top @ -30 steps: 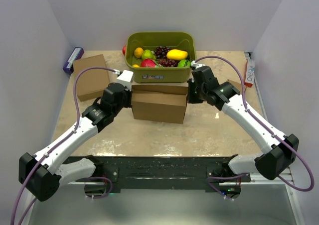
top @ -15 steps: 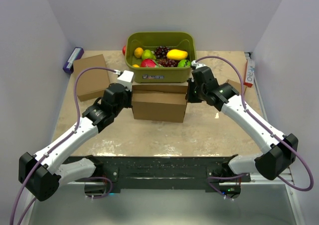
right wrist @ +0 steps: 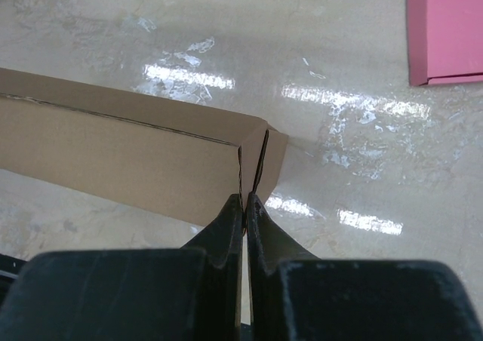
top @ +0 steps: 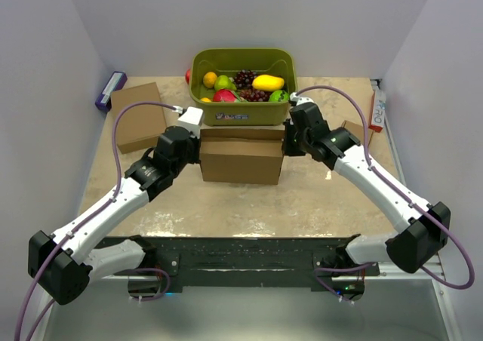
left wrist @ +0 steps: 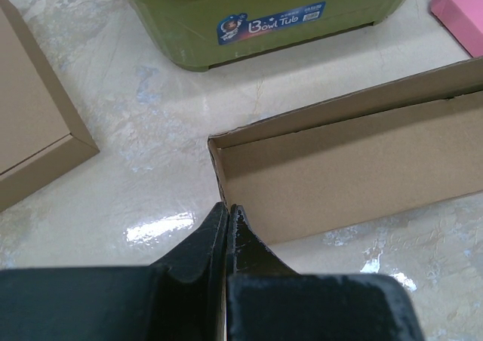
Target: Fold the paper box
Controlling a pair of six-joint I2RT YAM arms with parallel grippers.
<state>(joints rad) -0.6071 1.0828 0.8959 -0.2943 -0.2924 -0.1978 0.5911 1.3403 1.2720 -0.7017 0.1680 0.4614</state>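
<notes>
Both tools, left tool [left wrist: 228,209] and right tool [right wrist: 245,198], are fully closed against opposite ends of the brown corrugated cardboard box [top: 241,160], each pinching a thin end wall; better to push inward evenly.

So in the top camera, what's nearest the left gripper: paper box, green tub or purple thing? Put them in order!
1. The paper box, right at the left gripper.
2. The green tub, just behind.
3. The purple thing, far-left corner.

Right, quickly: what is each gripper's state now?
Left gripper: jaws shut, at a corner of the paper box.
Right gripper: jaws shut, at its opposite corner.
</notes>
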